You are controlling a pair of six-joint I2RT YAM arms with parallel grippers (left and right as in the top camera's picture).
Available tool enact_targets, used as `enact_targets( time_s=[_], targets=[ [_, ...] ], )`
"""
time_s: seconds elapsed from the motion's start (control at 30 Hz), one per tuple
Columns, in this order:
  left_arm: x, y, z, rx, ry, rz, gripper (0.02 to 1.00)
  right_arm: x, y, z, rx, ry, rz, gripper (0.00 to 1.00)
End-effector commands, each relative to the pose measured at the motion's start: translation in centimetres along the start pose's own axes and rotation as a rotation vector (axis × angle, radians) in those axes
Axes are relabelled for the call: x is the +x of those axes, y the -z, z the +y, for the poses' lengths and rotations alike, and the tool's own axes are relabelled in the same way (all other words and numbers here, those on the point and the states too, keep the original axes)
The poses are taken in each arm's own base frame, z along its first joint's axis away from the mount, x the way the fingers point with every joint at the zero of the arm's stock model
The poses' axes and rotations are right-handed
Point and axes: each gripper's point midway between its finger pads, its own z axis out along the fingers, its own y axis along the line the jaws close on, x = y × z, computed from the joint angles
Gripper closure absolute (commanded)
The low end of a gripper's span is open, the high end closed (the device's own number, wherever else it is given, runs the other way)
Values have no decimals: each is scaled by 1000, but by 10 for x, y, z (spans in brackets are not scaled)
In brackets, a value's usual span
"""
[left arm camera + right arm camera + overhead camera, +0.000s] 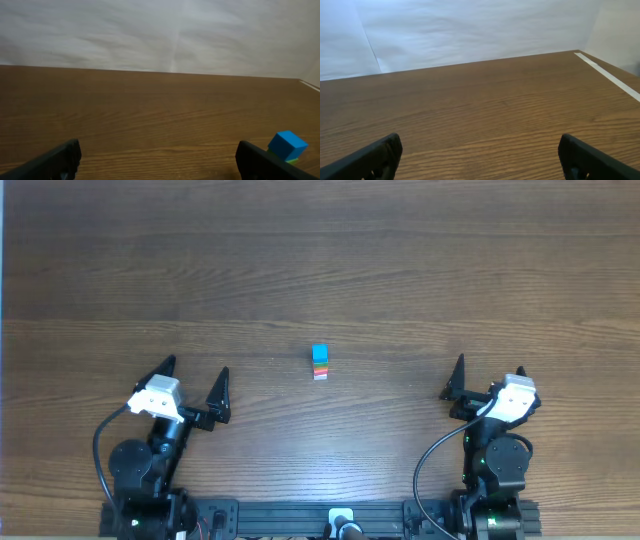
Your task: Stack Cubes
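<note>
Along the near edge of the tabletop point(320, 260), two arms are standing on their bases, one at the left and one at the right. The left gripper point(197, 368) is hovering just ahead of its base with its fingers point(55, 161) spread wide and grasping nothing. The right gripper point(480, 157) is sitting in the matching position on the other side, its fingers point(592, 156) likewise released and empty.

Farther out, roughly midway between the two grippers and well apart from both, the cube stack point(320, 364) is standing on bare wood. A blue cube point(286, 144) is forming the top layer. A green edge point(293, 160) is showing directly under it, and an orange-red band point(320, 369) is showing lower down.

Beyond the stack, the tabletop is running on to a white backdrop point(160, 35), with a pale strip point(610, 75) lying along one far edge.

Hazards, as a judgement:
- The stack is looking narrow and tall, so it is probably tipping easily. A finger sweeping inward at stack height would be enough to knock it over.
- The blue cube is appearing slightly turned against the layer below. Jolting the tabletop could be sliding it off.
- Closing on the stack off-centre would be pushing layers apart instead of gripping them.

Count:
- Arms: two.
- Grippers: two, with four fingers in all.
- Stacks: one.
- Blue cubes: one.
- Cubes beneath it: more than one is likely, but the number cannot be told.
</note>
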Motion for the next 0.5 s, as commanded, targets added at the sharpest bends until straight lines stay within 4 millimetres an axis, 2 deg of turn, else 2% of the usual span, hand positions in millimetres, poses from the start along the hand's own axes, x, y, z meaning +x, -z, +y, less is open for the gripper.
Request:
enact_targets(
  time_s=[0.03,0.23,0.5],
  targets=[
    [2,0,-2,11,-12,2,23,2,0,-1,8,35,2,9],
    [2,0,-2,11,-12,2,23,4,0,8,-44,177,8,7],
    [2,0,-2,11,-12,2,20,4,0,8,-45,188,9,9]
  ],
)
